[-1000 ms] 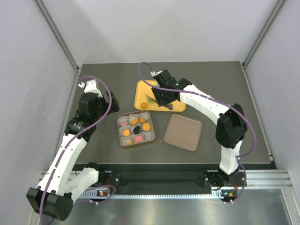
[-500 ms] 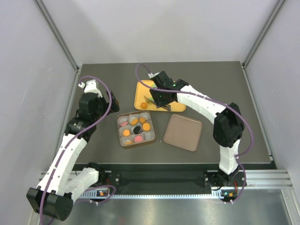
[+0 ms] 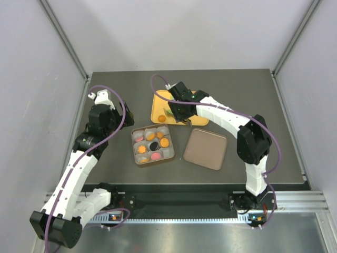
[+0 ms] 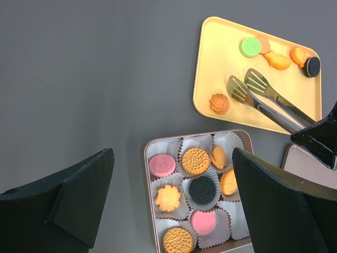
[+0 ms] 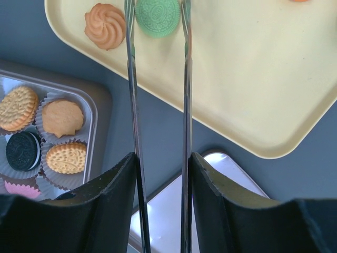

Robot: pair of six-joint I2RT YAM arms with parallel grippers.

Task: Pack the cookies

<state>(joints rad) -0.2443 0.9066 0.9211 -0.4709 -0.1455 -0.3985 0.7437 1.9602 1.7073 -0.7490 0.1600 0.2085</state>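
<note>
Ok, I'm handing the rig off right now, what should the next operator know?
Left gripper: open, empty, hovering left of the box.
Right gripper: shut on the tongs, tips open by the green cookie on the yellow tray; nothing gripped yet.
Done: eight cups in the box look filled.
Left: one cup looks empty; about six cookies on the tray; the lid lies right of the box, off.

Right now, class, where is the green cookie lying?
The green cookie lies on the yellow tray. In the right wrist view it shows between the two arms of the tongs, with a swirled orange cookie to its left.
</note>
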